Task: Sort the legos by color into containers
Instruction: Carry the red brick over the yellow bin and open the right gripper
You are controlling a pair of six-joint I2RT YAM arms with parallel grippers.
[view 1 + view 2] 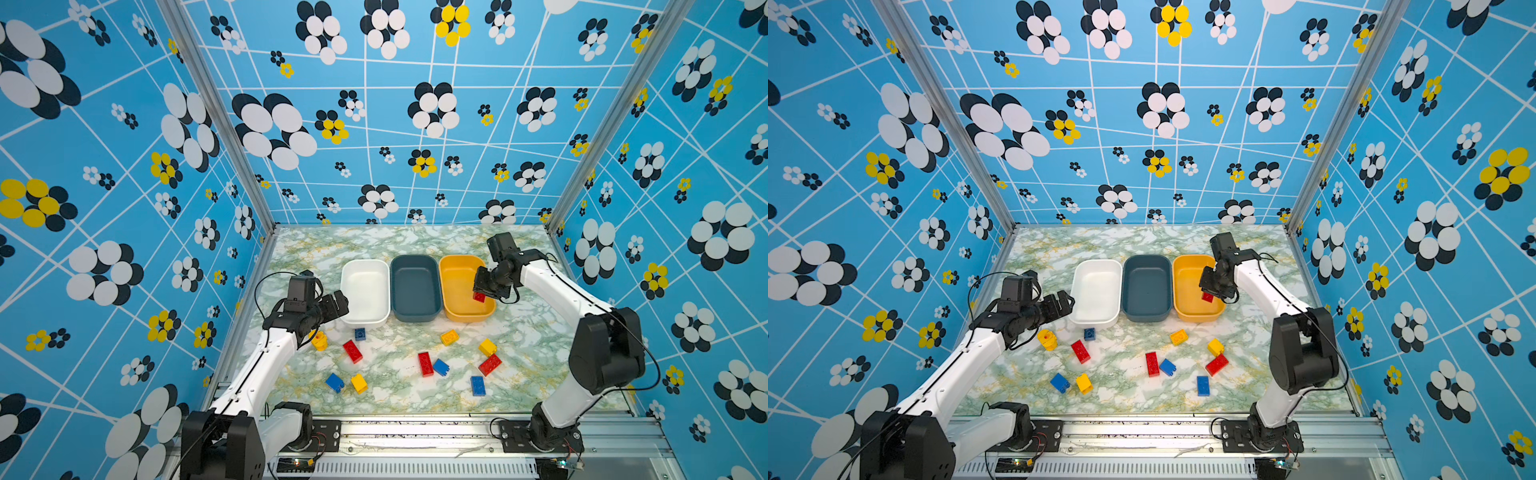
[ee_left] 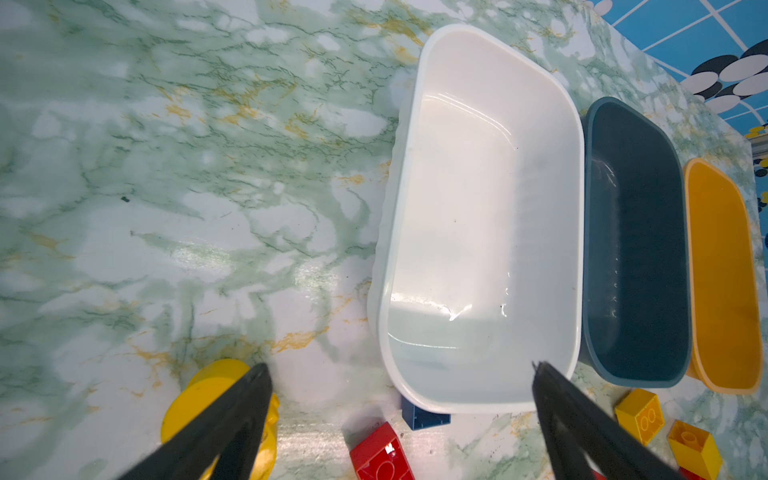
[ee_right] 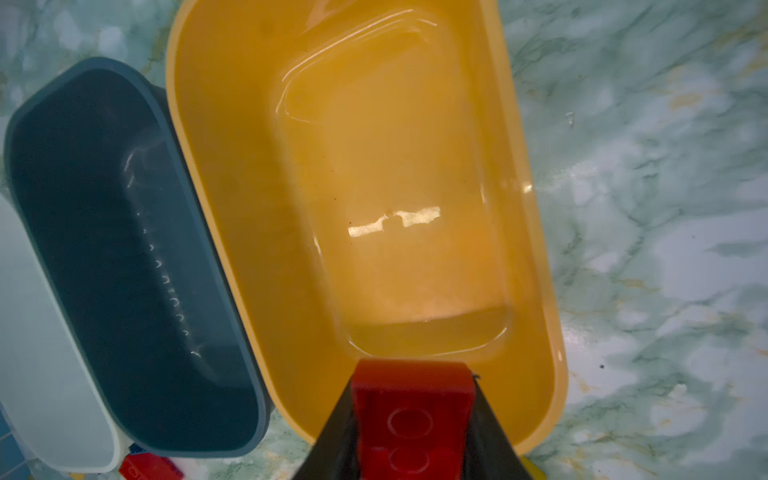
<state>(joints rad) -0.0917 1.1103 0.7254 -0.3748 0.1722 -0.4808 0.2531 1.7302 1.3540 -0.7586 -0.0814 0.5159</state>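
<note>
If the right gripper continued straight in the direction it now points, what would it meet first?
Probably the bare floor of the yellow-orange rounded plastic tub; the small red studded brick held by the right gripper would touch it first. Depth is unclear.

Red brick (image 3: 409,419): near end runs off the frame edge between the fingers of my right claw (image 3: 411,386); in both top views the claw covers most of it.
Yellow round piece (image 1: 319,341): my left arm (image 1: 266,357) overlaps its upper-left part in both top views.
Small blue brick (image 2: 424,417): mostly behind the white tub (image 2: 478,208) in my left wrist view.
Yellow-orange tub (image 1: 455,286): its right rim sits under my right claw.
</note>
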